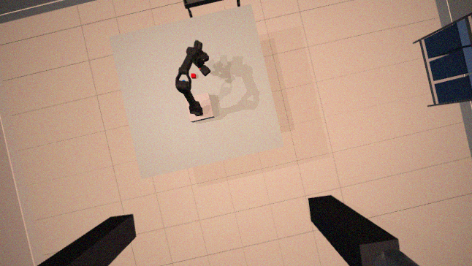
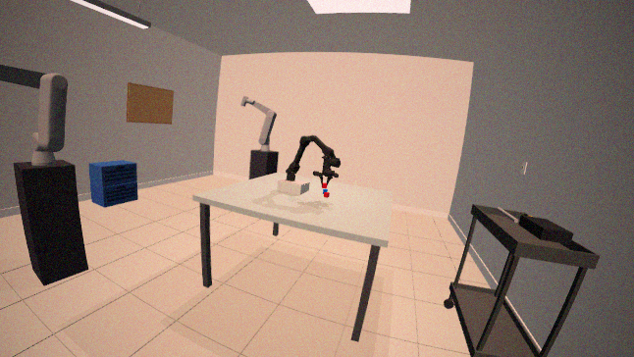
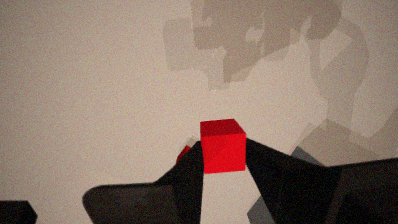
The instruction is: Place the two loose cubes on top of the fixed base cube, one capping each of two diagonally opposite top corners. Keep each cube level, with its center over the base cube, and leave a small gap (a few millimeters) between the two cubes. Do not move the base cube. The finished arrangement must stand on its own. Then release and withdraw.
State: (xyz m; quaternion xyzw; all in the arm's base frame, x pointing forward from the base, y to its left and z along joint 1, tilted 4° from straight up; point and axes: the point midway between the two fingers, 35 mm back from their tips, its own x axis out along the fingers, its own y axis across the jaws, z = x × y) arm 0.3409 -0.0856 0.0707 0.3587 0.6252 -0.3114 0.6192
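My gripper [image 1: 200, 69] [image 2: 324, 183] [image 3: 220, 143] is shut on a red cube [image 2: 324, 185] [image 3: 223, 153] and holds it above the table. The held cube looks roughly level between the fingertips; only a sliver of it shows in the top view. The other red cube [image 1: 193, 76] [image 2: 326, 194] [image 3: 184, 153] rests on the table, mostly hidden behind a finger in the wrist view. The blue base cube [image 1: 183, 80] [image 2: 325, 191] is hidden by the arm in the top view, and shows partly behind the resting red cube in the exterior view. It is not visible in the wrist view.
The arm stands on a pale block [image 1: 206, 100] [image 2: 290, 187] on the table [image 1: 157, 146] [image 2: 236, 202]. In the top view the arm's forearm and elbow hang over the blue cube. The arm casts a broad shadow on the table. A dark cart [image 2: 520, 245] stands away from the table.
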